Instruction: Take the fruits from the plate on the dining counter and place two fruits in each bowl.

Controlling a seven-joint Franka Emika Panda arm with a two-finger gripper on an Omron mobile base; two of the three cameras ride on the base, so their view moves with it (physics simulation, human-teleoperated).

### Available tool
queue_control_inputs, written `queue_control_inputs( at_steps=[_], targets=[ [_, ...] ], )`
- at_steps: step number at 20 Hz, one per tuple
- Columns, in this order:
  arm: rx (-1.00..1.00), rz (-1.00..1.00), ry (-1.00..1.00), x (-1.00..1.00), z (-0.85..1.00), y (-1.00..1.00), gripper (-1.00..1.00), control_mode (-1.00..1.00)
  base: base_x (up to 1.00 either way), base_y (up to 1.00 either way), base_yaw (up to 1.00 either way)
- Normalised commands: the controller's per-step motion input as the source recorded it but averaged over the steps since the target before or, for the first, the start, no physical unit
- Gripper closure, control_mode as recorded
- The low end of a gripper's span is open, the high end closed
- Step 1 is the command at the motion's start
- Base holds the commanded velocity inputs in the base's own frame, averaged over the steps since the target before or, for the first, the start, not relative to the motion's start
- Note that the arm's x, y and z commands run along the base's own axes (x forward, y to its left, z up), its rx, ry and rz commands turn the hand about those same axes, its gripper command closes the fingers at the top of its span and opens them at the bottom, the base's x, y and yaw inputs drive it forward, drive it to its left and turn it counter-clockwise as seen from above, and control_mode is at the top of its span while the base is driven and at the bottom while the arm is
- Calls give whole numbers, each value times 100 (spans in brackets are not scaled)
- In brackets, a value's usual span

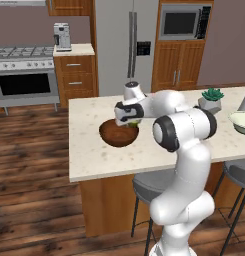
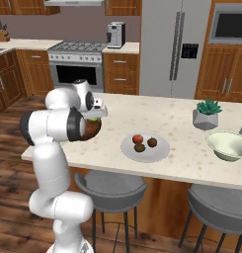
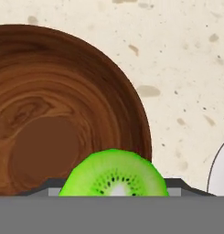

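White arm bent low — gripper (image 1: 130, 121) grasping green fruit (image 3: 114, 173) above brown bowl (image 1: 116, 134).

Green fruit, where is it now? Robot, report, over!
Gripper shut on the green fruit, above the brown bowl. Bowl has no fruit inside yet. Three fruits wait on the plate. Nothing in the way.

Illumination was even and diffuse, with no single source evident. Rendered surfaces appeared slightly soft in both base views, with coarse pixel edges. No shadow showed on the dining counter (image 1: 94, 155) beneath the brown bowl (image 1: 119, 134), directly below the fingers. The refrigerator (image 2: 174, 47) showed a dull sheen without glare. The hand view was sharp; no edge distortion was observed.
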Motion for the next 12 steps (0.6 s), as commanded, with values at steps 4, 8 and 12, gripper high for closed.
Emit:
queue_control_inputs(
  at_steps=[4,8,12],
  targets=[
    [3,-7,0,17,-2,42,100,-100,0,0,0],
    [6,-7,0,8,-13,40,100,-100,0,0,0],
    [2,-7,0,2,-31,30,100,-100,0,0,0]
  ],
)
